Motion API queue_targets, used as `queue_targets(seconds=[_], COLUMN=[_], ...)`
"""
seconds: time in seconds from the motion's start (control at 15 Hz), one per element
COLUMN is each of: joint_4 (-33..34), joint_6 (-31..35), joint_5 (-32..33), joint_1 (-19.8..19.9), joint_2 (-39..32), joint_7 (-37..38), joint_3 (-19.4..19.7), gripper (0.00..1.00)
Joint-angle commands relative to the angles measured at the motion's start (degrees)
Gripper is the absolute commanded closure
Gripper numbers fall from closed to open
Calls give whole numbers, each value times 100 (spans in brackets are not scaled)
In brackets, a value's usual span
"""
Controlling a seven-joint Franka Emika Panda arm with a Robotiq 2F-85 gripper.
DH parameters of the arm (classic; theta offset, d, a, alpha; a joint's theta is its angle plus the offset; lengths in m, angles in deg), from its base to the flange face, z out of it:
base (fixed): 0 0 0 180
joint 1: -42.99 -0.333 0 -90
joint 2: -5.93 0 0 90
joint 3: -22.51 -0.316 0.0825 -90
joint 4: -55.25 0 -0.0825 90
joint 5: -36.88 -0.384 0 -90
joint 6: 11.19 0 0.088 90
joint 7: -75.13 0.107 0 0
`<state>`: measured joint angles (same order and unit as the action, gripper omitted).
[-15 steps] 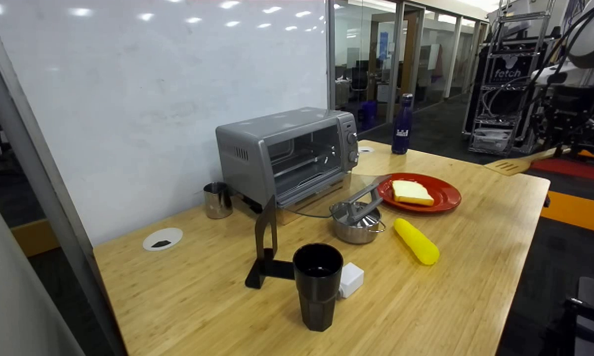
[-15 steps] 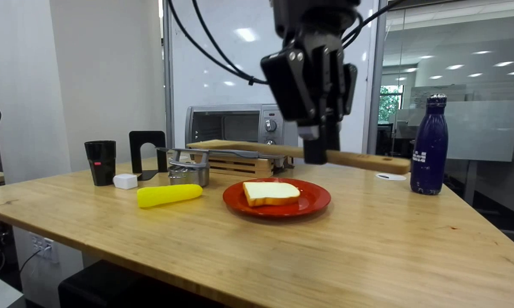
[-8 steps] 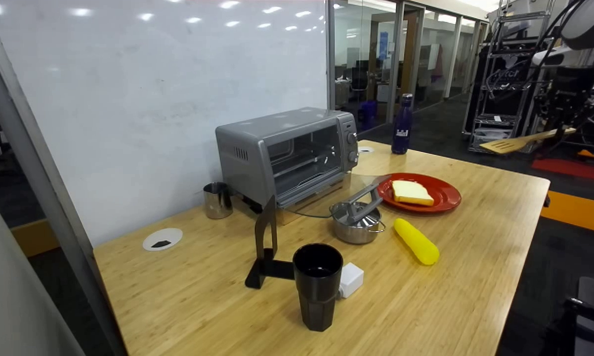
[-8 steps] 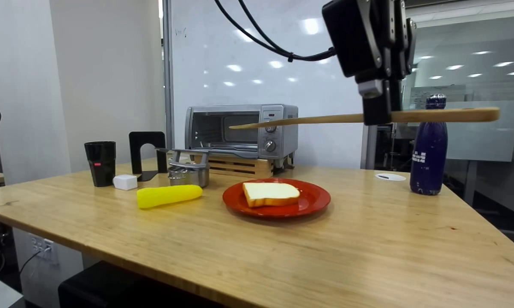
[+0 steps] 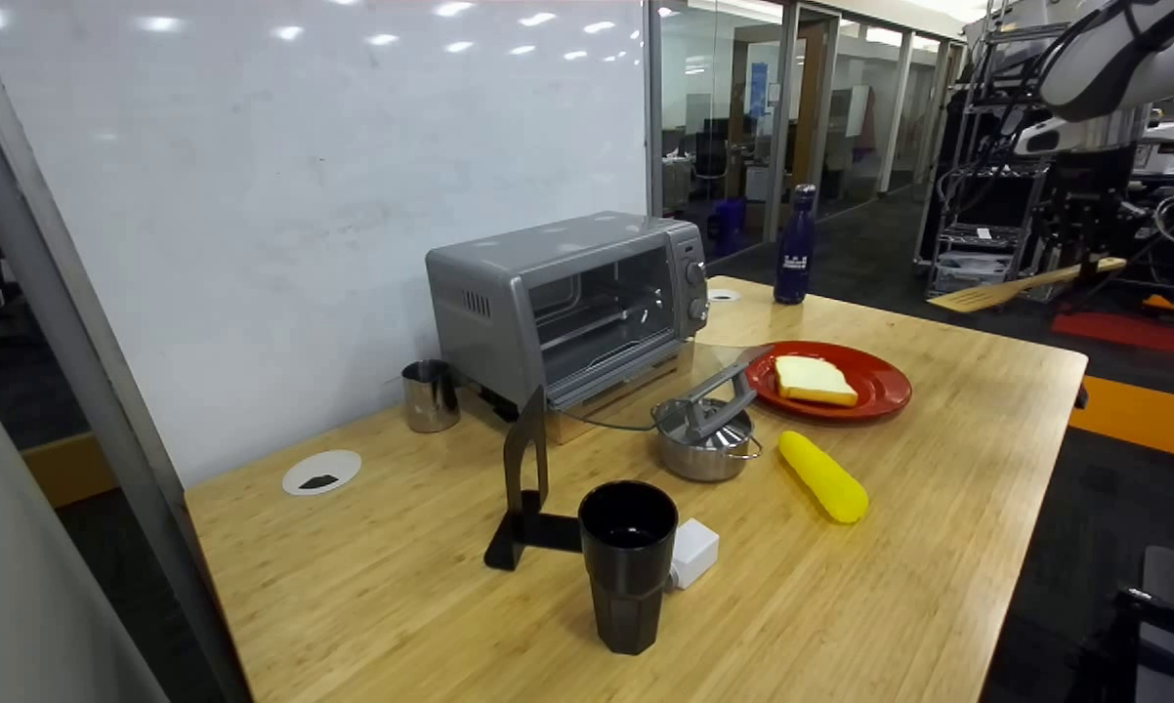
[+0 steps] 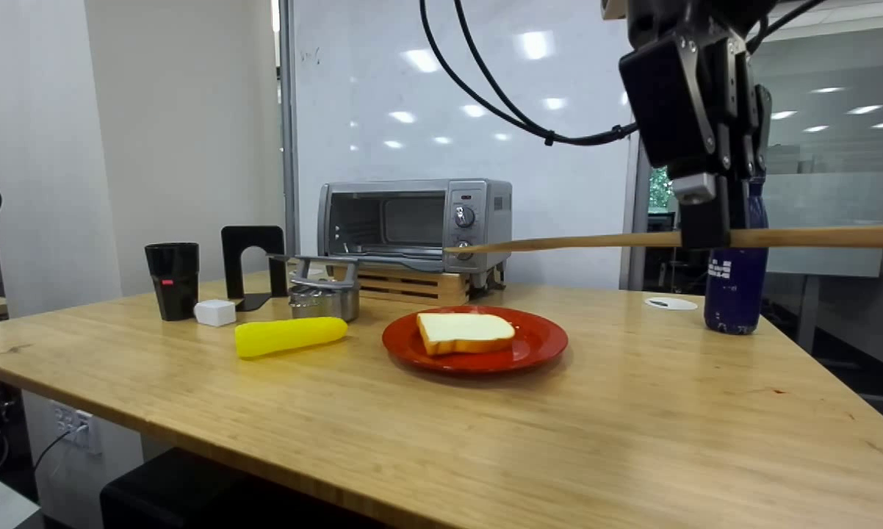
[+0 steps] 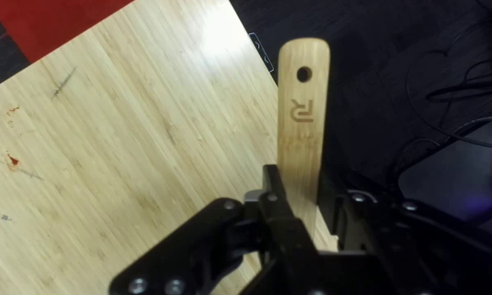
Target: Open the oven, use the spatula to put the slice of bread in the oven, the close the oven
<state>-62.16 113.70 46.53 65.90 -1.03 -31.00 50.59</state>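
One wooden spatula point(image 6: 640, 239) is held in the end effector point(image 7: 299, 184), which is drawn narrow on the handle and pinches the wood from both sides; the blade is up in mid-air, touching nothing. The slice of bread point(image 6: 467, 332) lies flat on the red plate point(image 6: 544, 349), and the oven point(image 5: 563, 252) stands with its glass door point(image 5: 655, 386) already lowered, so the step in hand is probably bringing the blade down to slip it under the bread.

To do that well, come in over the barer stretch of plate towards the arm point(image 5: 1085, 83), tip the front edge just past the raised rim, then flatten the blade and push slowly, letting the far rim back the slice. A steep angle would likely shove the bread instead of loading it, and the slim handle may twist in the grip, so gentle force suits. Once loaded, keep level and clear the steel pot point(image 5: 706, 454) by the door's outer edge.

As for writing, a dark monogram point(image 7: 302, 111) sits near the handle's butt end, perhaps R and J; the fainter mark beside it is too blurred to read. Lettering on the blue bottle point(image 5: 795, 244) and the oven's control panel point(image 6: 474, 232) is too small to make out. At the edge of the table point(image 7: 139, 135), a black control pad point(image 7: 261, 52) shows two pale chevrons
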Motion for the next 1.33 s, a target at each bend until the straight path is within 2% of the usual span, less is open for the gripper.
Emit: queue_targets(seconds=[0.0, 0.4, 0.8, 0.87, 1.27], joint_4=[549, 1103, 1324, 1176, 1223], joint_6=[-332, -679, -919, -728, -831], joint_5=[-40, 5, 159, 100, 115], joint_1=[139, 162, 153, 185, 189], joint_2=[-605, -1315, -1607, -1502, -1550], joint_7=[226, 612, 866, 821, 841], joint_3=[-264, -600, -777, -818, -836], gripper=[93, 93, 93, 74, 74])
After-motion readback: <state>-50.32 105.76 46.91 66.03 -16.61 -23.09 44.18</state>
